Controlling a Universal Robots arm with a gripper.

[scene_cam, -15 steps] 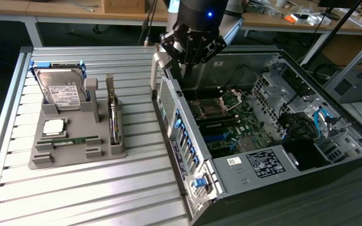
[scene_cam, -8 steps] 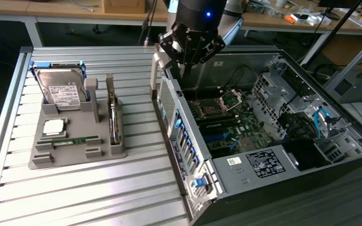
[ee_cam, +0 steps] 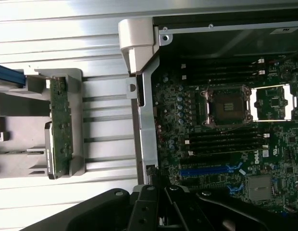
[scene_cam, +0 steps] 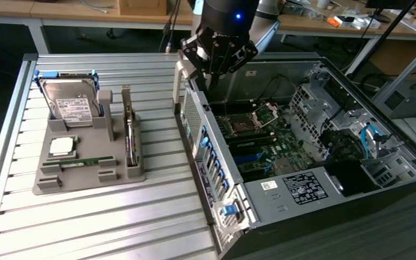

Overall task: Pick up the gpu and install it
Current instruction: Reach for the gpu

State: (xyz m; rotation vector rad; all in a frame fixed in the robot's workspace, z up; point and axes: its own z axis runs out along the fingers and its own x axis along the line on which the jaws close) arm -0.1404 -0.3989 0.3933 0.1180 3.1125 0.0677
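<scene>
We see the gripper (scene_cam: 202, 81), fingers drawn together on nothing, hanging over the open computer case (scene_cam: 193, 116) at the wall that faces the grey holder (scene_cam: 85, 179). The gpu (scene_cam: 129, 130) stands on edge in the holder's slot along the edge nearest the case, well apart from the gripper, on the slatted table (scene_cam: 106, 227).

The exterior view looks from high up, obliquely down across the slatted desk (scene_cam: 85, 216). It takes in the grey parts holder (scene_cam: 85, 170) at its left and the open computer case (scene_cam: 209, 162) at its right. The wrist view faces straight down from much nearer, above the case's side wall. Both share the gpu (ee_cam: 60, 125) standing in the holder and the CPU socket (ee_cam: 225, 107) on the motherboard (ee_cam: 221, 159).
</scene>
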